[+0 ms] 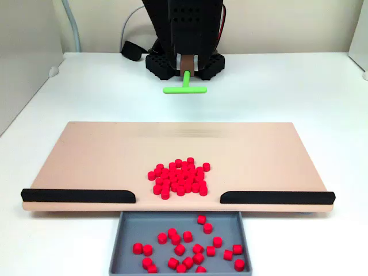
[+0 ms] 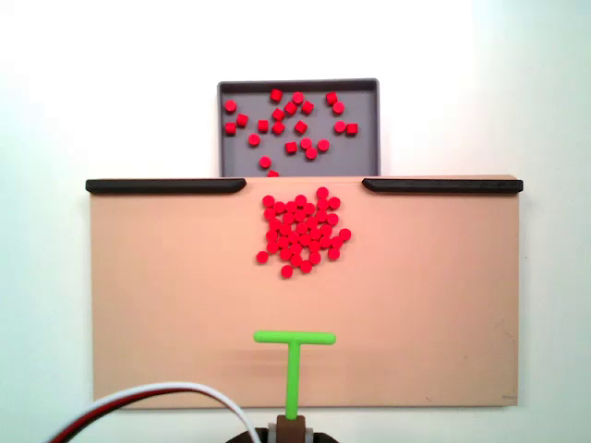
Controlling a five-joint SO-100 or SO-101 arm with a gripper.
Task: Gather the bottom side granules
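Red granules sit bunched by the board's gapped edge, above the tray, still unswept; the gripper clamps a green T-pusher.

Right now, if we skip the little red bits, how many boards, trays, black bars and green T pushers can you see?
Tan board: 1
Grey tray: 1
Black bars: 2
Green T pusher: 1
Total: 5
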